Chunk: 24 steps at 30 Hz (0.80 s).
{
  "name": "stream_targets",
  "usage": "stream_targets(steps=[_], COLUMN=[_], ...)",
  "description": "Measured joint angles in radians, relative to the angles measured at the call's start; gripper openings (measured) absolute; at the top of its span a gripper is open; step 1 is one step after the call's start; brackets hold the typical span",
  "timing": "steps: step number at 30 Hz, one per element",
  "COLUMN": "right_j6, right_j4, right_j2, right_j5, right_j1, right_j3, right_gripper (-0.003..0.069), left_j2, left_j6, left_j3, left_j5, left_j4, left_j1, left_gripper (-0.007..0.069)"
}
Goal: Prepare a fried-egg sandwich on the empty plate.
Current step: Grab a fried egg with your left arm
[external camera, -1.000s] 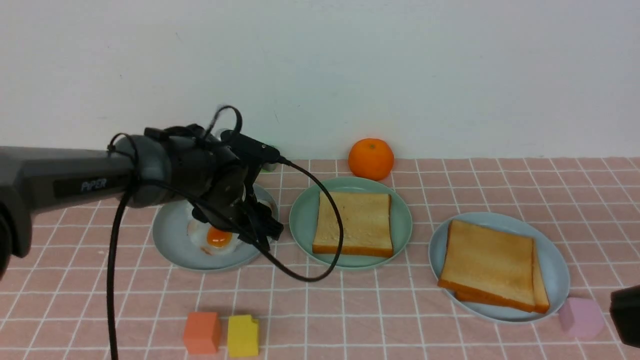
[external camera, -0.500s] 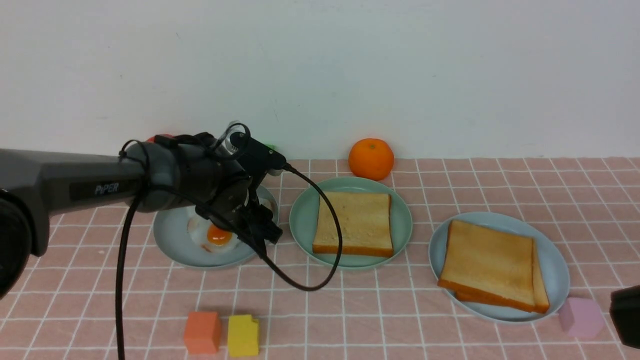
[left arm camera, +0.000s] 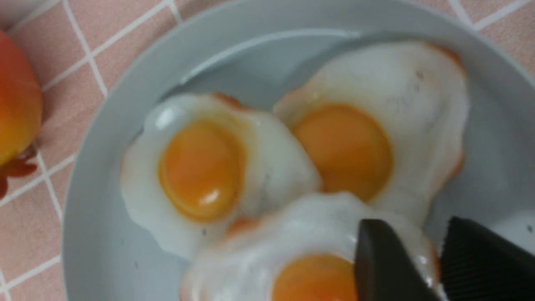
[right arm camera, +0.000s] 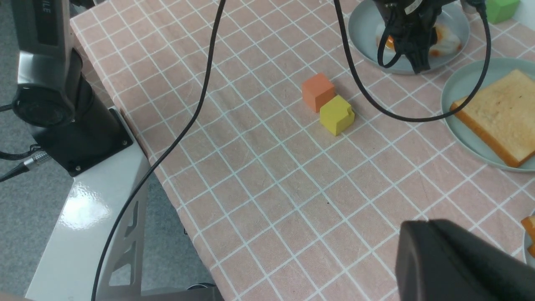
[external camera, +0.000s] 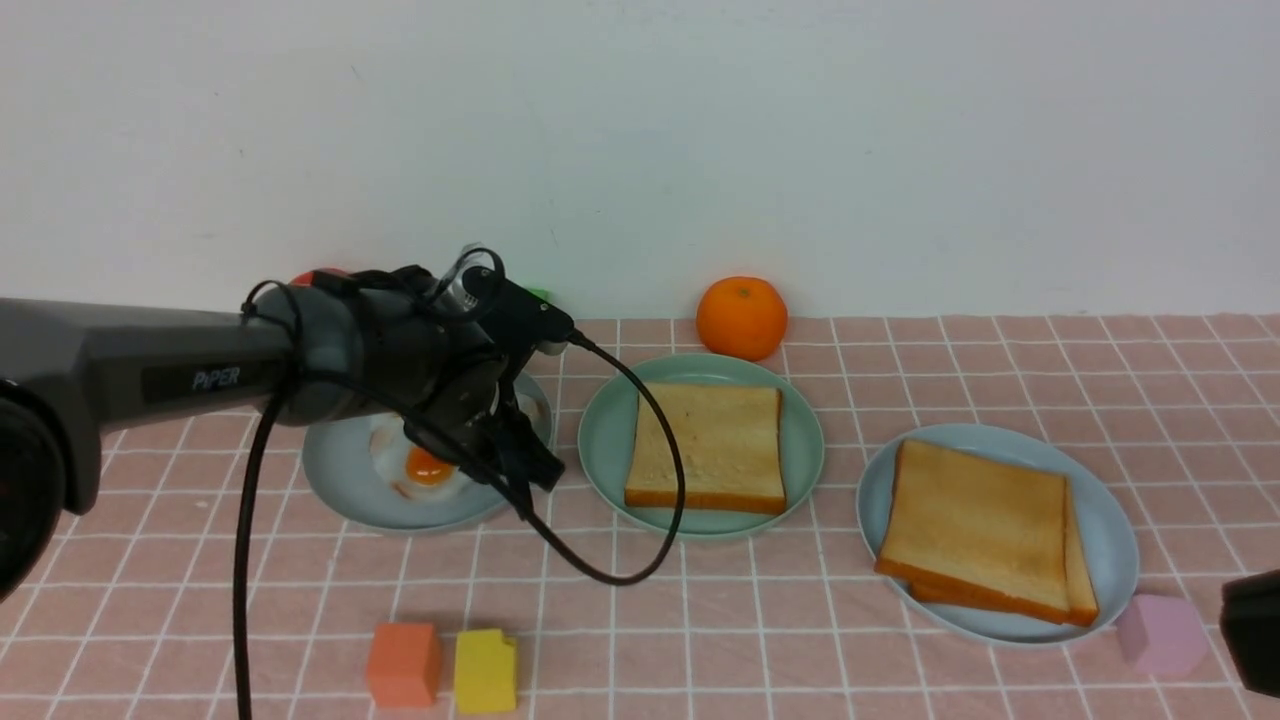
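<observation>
Three eggs (left arm camera: 267,179), left wrist only

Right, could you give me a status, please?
Left pincer on the edge of a fried egg, grip unconfirmed. Right pincer at near edge, state unclear. Mint plate holds one toast. Left arm's cable loops near it.

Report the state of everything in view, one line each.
fried egg: flat on the grey-blue plate, overlapping two other eggs.
left gripper: closing on that egg's edge, it seems.
right gripper: at the table's near right, mostly out of frame; open or shut unclear.
mint-green plate: holds one toast slice, no egg yet.
right plate: holds two stacked toast slices.
orange: whole, on the cloth.
</observation>
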Motion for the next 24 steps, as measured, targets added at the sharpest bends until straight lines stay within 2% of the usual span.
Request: stream_targets(steps=[1,3,11,14,16,24], right_j6=[0.000,0.000,0.000,0.000,0.000,0.000], right_j4=[0.000,0.000,0.021,0.026,0.026,0.028], right_j2=[0.000,0.000,0.000,0.000,0.000,0.000], right_j5=[0.000,0.000,0.011,0.016,0.018,0.019], right_j1=[0.000,0.000,0.000,0.000,0.000,0.000], right_j3=[0.000,0.000,0.000,0.000,0.000,0.000], right_gripper=[0.0052,0.0052,0.0052,0.0052,0.0052,0.0053], left_j2=[0.000,0.000,-0.009,-0.024,-0.052,-0.117], left_j6=[0.000,0.000,0.000,0.000,0.000,0.000], left_j3=[0.000,0.000,-0.002,-0.001,-0.001,-0.001], left_j5=[0.006,0.010,0.042,0.068,0.079,0.131], left_j4=[0.000,0.000,0.004,0.005,0.002,0.001], left_j1=[0.000,0.000,-0.015,-0.029,-0.046,-0.055], left_gripper=[0.0165,0.0142,0.0125,0.0083,0.0012,0.0013])
